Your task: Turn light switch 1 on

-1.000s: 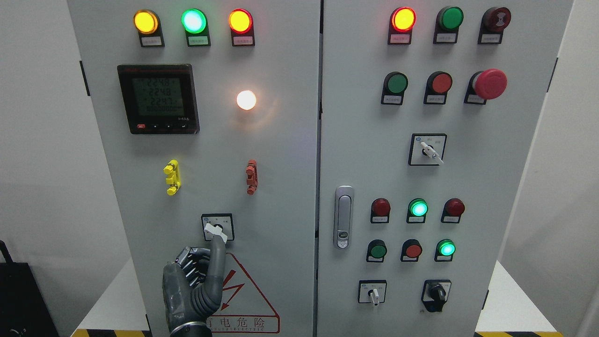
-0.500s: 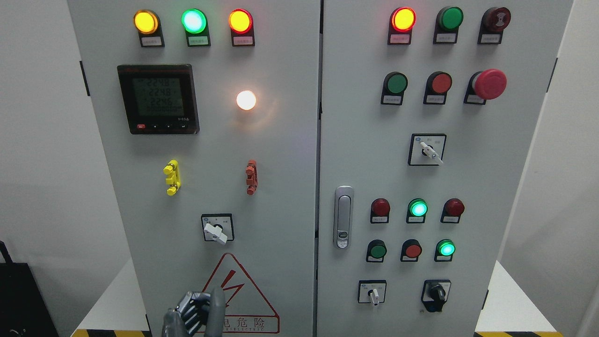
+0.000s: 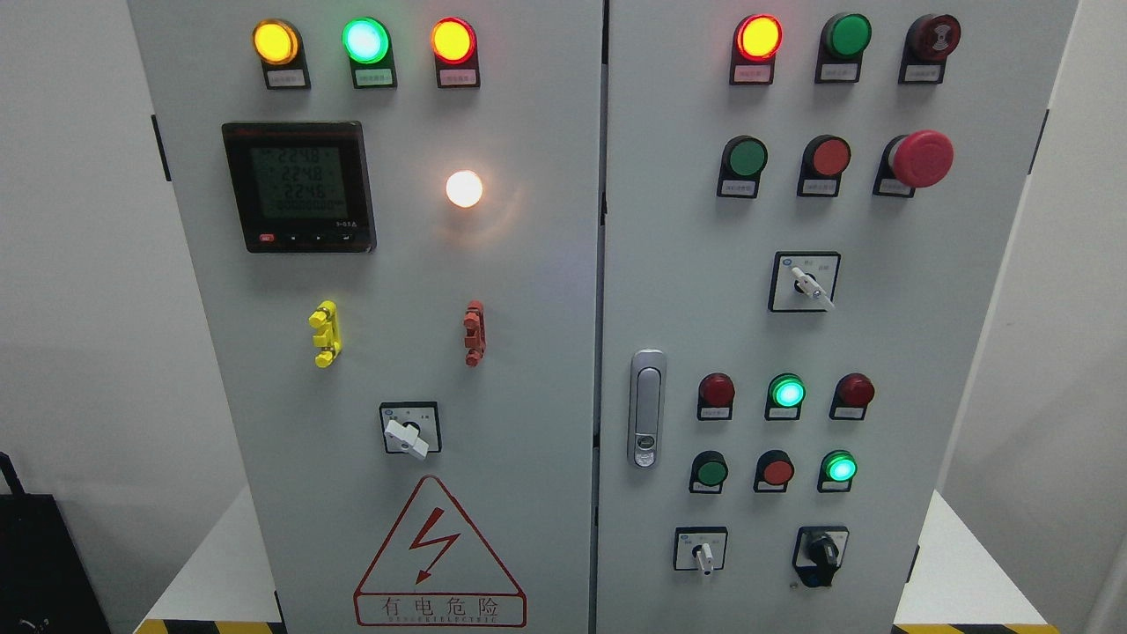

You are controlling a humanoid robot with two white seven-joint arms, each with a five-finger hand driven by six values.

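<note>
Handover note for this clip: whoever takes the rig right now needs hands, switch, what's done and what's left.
Hands: neither is in view.
Switch: the white rotary selector knob in its black-framed square plate sits on the left grey cabinet door, above the red triangular warning sign, handle tilted, pointing lower right.
Done: the round white lamp glows, so the light appears to be on.
Left: probably nothing; confirm only.

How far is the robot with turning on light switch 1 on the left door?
Done, it seems: the switch has its white knob turned aslant, and the white lamp above it glows. In hand: nothing, as neither robot hand shows in the head view. Left: apparently nothing, though the tiny labels cannot confirm that this lamp belongs to that switch.
</note>
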